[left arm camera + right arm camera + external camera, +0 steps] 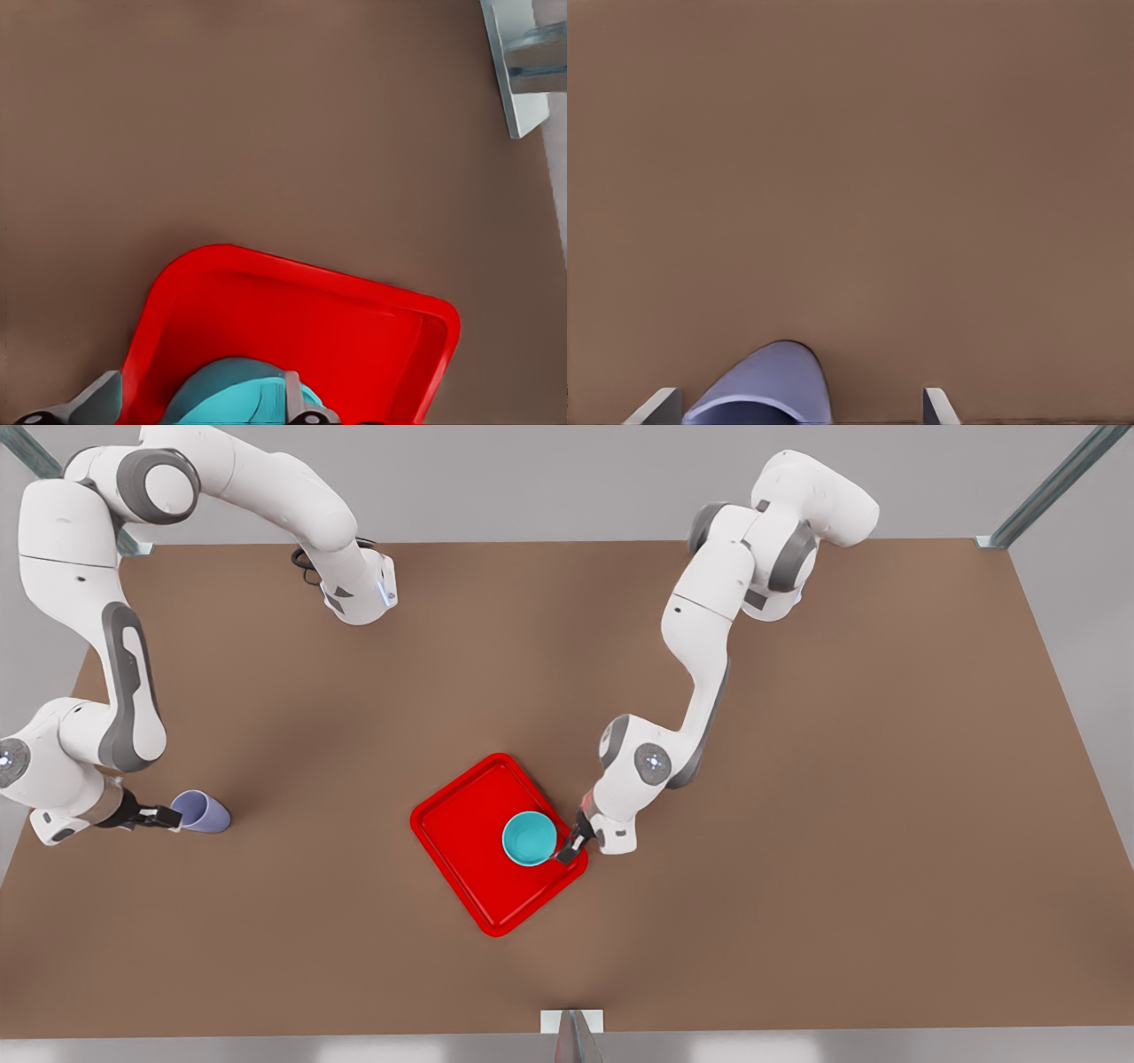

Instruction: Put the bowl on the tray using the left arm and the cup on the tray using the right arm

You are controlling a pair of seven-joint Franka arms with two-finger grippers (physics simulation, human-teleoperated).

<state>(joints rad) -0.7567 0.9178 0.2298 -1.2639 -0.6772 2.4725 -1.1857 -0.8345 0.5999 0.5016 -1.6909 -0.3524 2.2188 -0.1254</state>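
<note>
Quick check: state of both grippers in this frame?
Left gripper: on the rim of the bowl over the tray; grip cannot be told.
Right gripper: open beside the cup.

Two white multi-jointed robot arms with grey joint bands, each ending in one small black tool: left tool [567,852], right tool [165,816]. One flat bright red rectangular tray with rounded corners [461,841]. One small round teal plastic bowl [529,839]. One pale lavender tapered cup without handle [204,811]. One brown tabletop [797,824]. Three grey metal frame posts at the tabletop edges, one being [574,1036]
</note>
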